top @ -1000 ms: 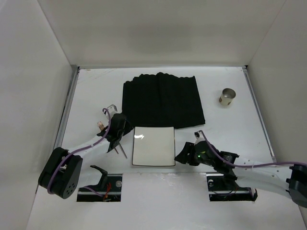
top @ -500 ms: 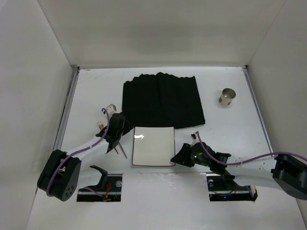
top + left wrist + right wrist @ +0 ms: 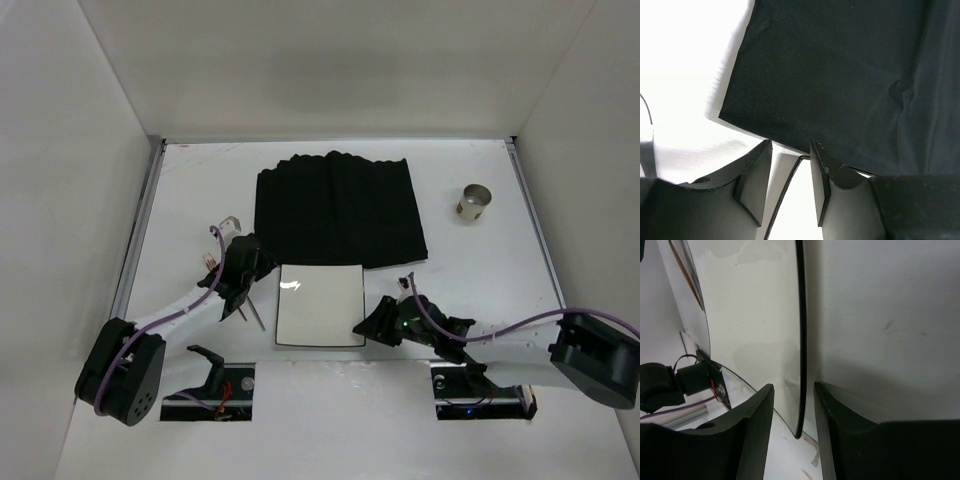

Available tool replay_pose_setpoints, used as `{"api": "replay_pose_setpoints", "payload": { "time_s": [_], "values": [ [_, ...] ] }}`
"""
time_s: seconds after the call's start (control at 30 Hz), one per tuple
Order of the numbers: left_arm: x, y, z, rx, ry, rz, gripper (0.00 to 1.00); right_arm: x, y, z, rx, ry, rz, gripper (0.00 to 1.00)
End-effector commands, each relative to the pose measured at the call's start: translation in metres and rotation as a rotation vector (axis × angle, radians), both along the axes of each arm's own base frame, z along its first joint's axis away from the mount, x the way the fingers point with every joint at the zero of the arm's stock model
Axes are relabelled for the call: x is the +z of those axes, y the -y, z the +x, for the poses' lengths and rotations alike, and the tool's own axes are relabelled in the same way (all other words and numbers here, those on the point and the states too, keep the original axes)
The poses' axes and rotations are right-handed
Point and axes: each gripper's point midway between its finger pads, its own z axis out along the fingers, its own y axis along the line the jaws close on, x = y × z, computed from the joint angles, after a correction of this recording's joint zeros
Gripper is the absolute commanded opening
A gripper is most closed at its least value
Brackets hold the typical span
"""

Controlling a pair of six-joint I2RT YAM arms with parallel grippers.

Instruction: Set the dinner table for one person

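From above, the white table point(image 3: 480, 290) carries everything. A black cloth point(image 3: 340, 210) lies at its middle, with a square white plate point(image 3: 320, 305) touching the cloth's near edge and a metal cup point(image 3: 474, 202) well apart to the right. The left gripper point(image 3: 255, 268) sits at the plate's far left corner, the right gripper point(image 3: 366, 326) at its near right corner.

The left wrist view shows the left gripper point(image 3: 790, 147) with jaws spread, the plate point(image 3: 797, 200) corner between them, and cloth point(image 3: 840, 75) and table point(image 3: 685, 50) beyond.

In the right wrist view the right gripper point(image 3: 794, 387) has its jaws spread either side of the plate point(image 3: 755, 315) edge, with the table point(image 3: 880, 315) beside it.
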Motion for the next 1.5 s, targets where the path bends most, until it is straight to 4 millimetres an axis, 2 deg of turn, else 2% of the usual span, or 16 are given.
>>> {"api": "replay_pose_setpoints", "payload": {
  "time_s": [0.0,0.13,0.4,0.57,0.83,1.03,1.23,1.37,1.47],
  "values": [
    [0.005,0.001,0.0,0.002,0.018,-0.026,0.34,-0.017,-0.003,-0.007,0.025,-0.038,-0.024,0.44],
    [0.004,0.0,-0.001,0.0,0.012,-0.032,0.34,-0.035,-0.004,-0.012,0.007,-0.091,-0.029,0.42],
    [0.009,0.0,-0.001,0.003,0.022,-0.06,0.34,-0.045,-0.019,-0.018,-0.007,-0.124,0.021,0.37],
    [0.012,-0.006,-0.003,0.019,0.03,-0.058,0.34,-0.051,-0.02,-0.018,-0.027,-0.128,0.054,0.24],
    [0.023,-0.008,-0.006,0.022,0.053,-0.067,0.34,-0.039,-0.026,-0.011,-0.047,-0.1,0.137,0.02],
    [0.041,-0.013,-0.006,0.037,0.09,-0.064,0.33,-0.013,-0.039,-0.013,-0.011,-0.048,0.209,0.0],
    [0.059,-0.025,-0.005,0.075,0.132,-0.066,0.34,0.039,-0.053,-0.009,0.04,0.057,0.327,0.0],
    [0.064,-0.03,-0.001,0.089,0.139,-0.071,0.34,0.069,-0.059,0.003,0.06,0.125,0.351,0.01],
    [0.064,-0.03,0.001,0.092,0.139,-0.068,0.34,0.103,-0.06,0.017,0.058,0.19,0.397,0.01]
  ]
}}
